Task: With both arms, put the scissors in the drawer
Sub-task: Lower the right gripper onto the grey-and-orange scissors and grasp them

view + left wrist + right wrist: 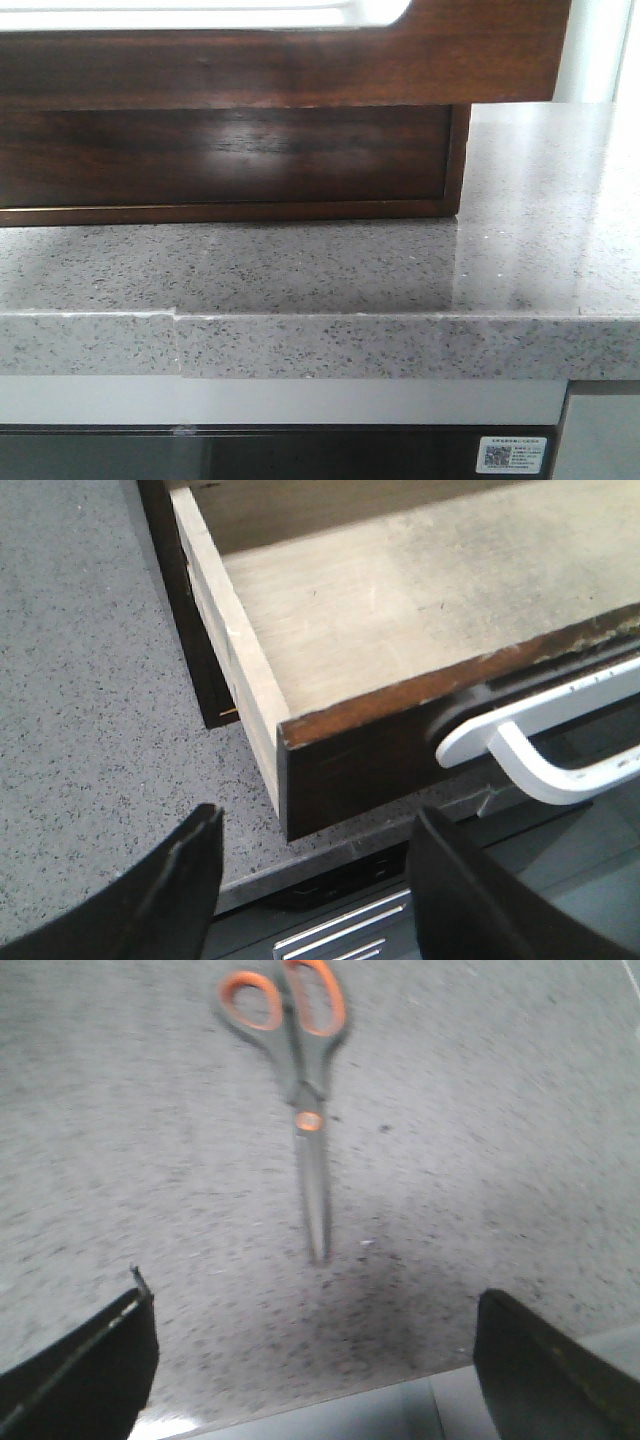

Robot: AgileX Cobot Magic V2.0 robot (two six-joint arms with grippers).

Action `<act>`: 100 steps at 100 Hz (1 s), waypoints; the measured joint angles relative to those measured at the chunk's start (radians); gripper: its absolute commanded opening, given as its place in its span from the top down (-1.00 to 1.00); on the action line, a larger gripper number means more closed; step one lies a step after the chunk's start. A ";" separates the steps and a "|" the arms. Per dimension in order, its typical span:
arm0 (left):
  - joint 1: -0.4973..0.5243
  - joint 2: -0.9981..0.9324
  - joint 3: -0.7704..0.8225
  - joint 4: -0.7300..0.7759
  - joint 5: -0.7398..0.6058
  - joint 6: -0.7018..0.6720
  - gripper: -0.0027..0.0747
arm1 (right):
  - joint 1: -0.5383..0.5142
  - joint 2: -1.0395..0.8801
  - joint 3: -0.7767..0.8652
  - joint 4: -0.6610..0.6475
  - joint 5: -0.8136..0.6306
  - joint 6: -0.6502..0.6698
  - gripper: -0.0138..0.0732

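Observation:
The drawer (pixel 300 65) is a dark glossy brown front with a pale white cutout at the top of the front view. In the left wrist view the drawer (pixel 370 750) stands pulled out, its pale wooden bottom (pixel 420 600) bare, a white handle (pixel 560 740) on its front. My left gripper (pixel 318 825) is open and empty, above the counter edge by the drawer's front corner. The scissors (pixel 309 1120), grey with orange-lined handles, lie flat on the counter, blades pointing toward my right gripper (pixel 318 1305), which is open, empty and a short way from the tips. Neither gripper shows in the front view.
The grey speckled stone counter (pixel 300 270) carries the cabinet; its lower dark front (pixel 230 155) sits below the drawer. The counter's front edge (pixel 300 345) drops to a dark appliance with a label (pixel 513 455) and metal strips (pixel 340 935).

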State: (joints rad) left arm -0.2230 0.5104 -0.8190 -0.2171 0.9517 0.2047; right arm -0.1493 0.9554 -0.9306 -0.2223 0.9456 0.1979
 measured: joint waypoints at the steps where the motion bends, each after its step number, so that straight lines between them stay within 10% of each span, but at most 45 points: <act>1: 0.000 0.000 0.002 0.000 -0.005 -0.002 -0.07 | -0.017 0.011 -0.004 0.005 0.000 -0.008 -0.64; 26: -0.003 0.000 0.079 -0.027 -0.124 -0.006 -0.07 | -0.246 0.239 -0.080 0.241 0.014 -0.316 -0.64; 100: -0.003 0.000 0.090 -0.033 -0.209 -0.008 -0.07 | -0.218 0.676 -0.377 0.365 0.071 -0.558 -0.23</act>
State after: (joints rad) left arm -0.2257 0.5104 -0.7294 -0.2501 0.7425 0.1965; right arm -0.3672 1.6311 -1.3073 0.1423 1.0171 -0.3597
